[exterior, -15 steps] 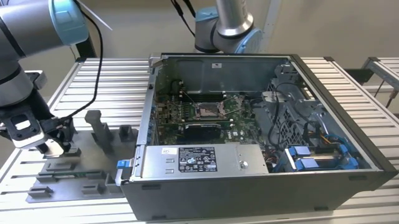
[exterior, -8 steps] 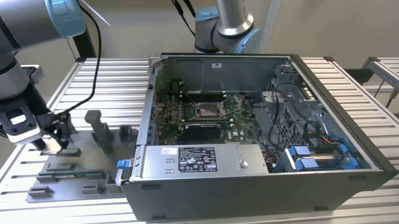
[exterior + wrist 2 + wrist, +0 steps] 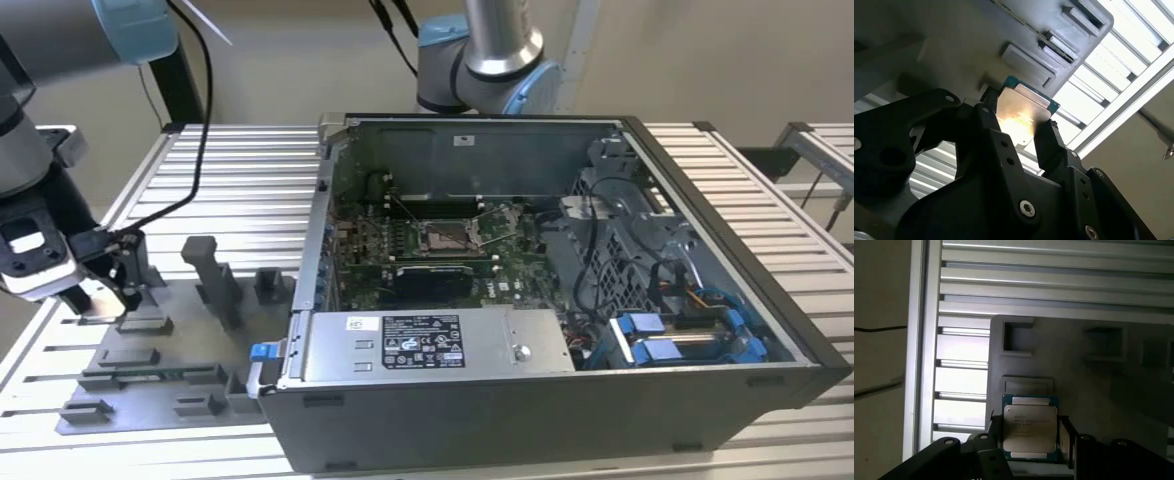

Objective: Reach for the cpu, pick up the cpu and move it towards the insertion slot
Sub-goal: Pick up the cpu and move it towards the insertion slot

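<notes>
The tool [image 3: 1019, 125] is clenched on the cpu [image 3: 1030, 432] by two opposite edges, over the tray [image 3: 147, 395] and well apart from the slot [image 3: 447, 238]; light, stiff, slick-topped and probably fragile underneath, it suits this edge grip.

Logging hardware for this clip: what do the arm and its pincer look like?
The arm is grey metal with a light-blue joint cap and a black cable alongside. The pincer is matte black, with blocky fingers and hex screws.
</notes>
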`<state>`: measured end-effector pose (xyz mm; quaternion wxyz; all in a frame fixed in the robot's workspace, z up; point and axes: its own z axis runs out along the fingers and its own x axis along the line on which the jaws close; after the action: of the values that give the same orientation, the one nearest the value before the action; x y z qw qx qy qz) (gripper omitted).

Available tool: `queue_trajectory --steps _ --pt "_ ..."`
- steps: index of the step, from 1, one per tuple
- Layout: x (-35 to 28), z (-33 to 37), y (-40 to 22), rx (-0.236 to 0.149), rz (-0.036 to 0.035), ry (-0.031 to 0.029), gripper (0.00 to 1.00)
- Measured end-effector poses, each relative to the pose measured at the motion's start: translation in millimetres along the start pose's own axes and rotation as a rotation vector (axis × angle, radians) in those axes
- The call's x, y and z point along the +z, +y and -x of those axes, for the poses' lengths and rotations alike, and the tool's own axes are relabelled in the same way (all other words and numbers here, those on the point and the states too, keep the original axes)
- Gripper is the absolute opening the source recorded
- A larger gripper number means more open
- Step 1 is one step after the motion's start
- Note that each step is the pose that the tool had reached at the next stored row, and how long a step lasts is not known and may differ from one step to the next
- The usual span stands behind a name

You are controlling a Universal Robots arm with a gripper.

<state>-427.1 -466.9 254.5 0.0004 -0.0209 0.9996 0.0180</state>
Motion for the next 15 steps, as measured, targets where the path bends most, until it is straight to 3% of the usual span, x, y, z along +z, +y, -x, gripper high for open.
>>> queue_trajectory --steps 6,15 --pt "-11.7 0.0 0.4 0.000 0.0000 -0.0001 0.00" --pt "-23.7 0.0 0.8 0.000 0.0000 -0.0002 0.00"
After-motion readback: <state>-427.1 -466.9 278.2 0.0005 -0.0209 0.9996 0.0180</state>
